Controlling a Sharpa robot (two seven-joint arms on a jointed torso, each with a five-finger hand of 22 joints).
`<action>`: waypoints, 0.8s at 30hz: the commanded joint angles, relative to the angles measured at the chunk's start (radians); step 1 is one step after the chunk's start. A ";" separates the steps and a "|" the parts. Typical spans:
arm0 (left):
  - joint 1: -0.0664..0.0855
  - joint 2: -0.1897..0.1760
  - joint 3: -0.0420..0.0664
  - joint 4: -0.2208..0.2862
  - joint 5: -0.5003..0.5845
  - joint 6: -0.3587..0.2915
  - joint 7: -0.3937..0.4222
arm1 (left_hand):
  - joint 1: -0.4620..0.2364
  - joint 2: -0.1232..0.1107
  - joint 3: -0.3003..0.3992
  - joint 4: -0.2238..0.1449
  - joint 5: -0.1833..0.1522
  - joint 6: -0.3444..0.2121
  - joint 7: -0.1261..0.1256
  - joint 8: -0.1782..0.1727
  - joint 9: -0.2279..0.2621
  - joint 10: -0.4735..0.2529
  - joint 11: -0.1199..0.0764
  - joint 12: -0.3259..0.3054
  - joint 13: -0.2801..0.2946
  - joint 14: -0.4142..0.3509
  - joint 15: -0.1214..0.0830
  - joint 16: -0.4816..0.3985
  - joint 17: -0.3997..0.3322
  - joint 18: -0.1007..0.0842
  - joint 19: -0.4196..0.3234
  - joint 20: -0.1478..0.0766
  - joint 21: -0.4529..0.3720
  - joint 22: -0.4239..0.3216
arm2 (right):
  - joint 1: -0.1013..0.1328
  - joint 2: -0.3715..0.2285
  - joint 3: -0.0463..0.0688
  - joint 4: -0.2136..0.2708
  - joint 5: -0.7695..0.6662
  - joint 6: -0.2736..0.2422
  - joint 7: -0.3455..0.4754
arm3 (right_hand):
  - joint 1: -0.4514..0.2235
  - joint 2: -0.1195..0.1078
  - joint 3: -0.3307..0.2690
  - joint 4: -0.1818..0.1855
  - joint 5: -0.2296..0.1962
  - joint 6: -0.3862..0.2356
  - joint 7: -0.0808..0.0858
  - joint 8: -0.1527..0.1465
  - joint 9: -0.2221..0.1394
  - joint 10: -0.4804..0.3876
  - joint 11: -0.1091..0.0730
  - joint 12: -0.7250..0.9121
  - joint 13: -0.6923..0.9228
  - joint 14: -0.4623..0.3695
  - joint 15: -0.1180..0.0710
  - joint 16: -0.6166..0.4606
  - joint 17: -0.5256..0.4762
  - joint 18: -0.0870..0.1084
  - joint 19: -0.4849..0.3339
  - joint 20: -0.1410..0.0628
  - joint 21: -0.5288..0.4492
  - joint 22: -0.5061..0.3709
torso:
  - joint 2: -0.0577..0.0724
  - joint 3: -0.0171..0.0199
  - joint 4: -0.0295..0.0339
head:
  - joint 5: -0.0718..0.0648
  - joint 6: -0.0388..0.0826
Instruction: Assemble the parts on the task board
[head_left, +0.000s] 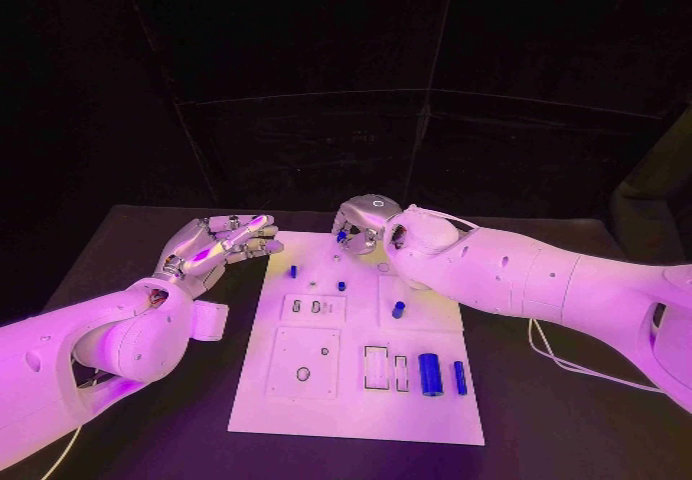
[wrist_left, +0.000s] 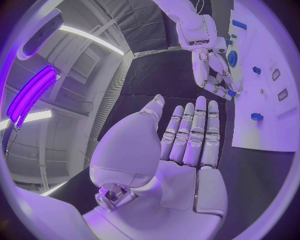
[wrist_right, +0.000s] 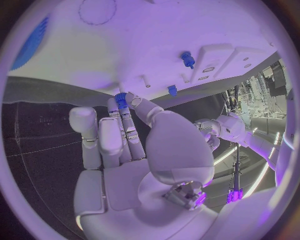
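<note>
The right robot hand (head_left: 372, 225) pinches a small blue cylindrical peg (wrist_right: 120, 99) at its fingertips, above the far end of the white rectangular task board (head_left: 346, 400); the peg's long axis runs along the fingers. The left robot hand (head_left: 216, 248) is wide, fingers straight, holding nothing, beside the board's far left corner high above the black bench (head_left: 173, 450). A larger blue cylinder (head_left: 430, 374) lies near the board's near right, long axis running near-to-far.

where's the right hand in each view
Head view: right hand over the task board's far edge.
Left wrist view: reaching down to that board edge.
Right wrist view: palm and fingers mid-circle, pinching a small blue part.
Shared landmark: the white board.
</note>
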 joint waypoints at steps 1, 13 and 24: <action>0.002 -0.001 0.001 0.000 -0.005 0.013 0.001 | -0.009 -0.003 -0.003 -0.005 -0.001 0.001 0.008 -0.002 -0.001 -0.001 0.007 -0.005 -0.001 0.000 0.004 -0.005 -0.002 0.015 0.009 0.001 -0.006 -0.001 | -0.001 -0.003 -0.002 0.011 -0.007 0.018 -0.008 | -0.001 -0.009 0.000 0.006 0.006 0.003 -0.001 0.003 0.000 0.001 -0.002 0.004 0.000 0.006 0.005 0.004 0.001 -0.013 -0.004 0.002 0.005 0.001 | 0.001 -0.0001 0.0015 | -0.002 -0.001; 0.002 -0.003 0.001 0.000 -0.005 0.013 -0.001 | -0.009 -0.003 -0.003 -0.006 -0.002 0.001 0.008 -0.003 -0.002 -0.002 0.008 -0.006 -0.001 0.000 0.004 -0.006 -0.002 0.015 0.009 0.001 -0.007 -0.001 | -0.001 -0.010 -0.002 0.018 -0.008 0.016 -0.018 | -0.002 -0.010 -0.001 0.007 0.006 0.003 -0.001 0.003 0.000 0.001 -0.002 0.004 0.000 0.006 0.005 0.003 0.000 -0.012 -0.005 0.002 0.004 0.000 | 0.001 -0.0010 0.0036 | -0.005 -0.001; 0.002 -0.004 0.001 0.000 -0.005 0.014 -0.002 | -0.009 -0.003 -0.003 -0.006 -0.002 0.001 0.008 -0.003 -0.002 -0.002 0.008 -0.006 -0.001 0.000 0.004 -0.006 -0.002 0.015 0.009 0.001 -0.007 -0.001 | -0.001 -0.011 -0.002 0.020 -0.014 0.009 -0.032 | -0.004 -0.012 -0.002 0.008 0.006 0.003 -0.001 0.003 0.000 0.000 -0.002 0.004 0.000 0.006 0.005 0.004 0.001 -0.012 -0.006 0.003 0.004 -0.001 | 0.002 -0.0014 0.0053 | -0.008 -0.001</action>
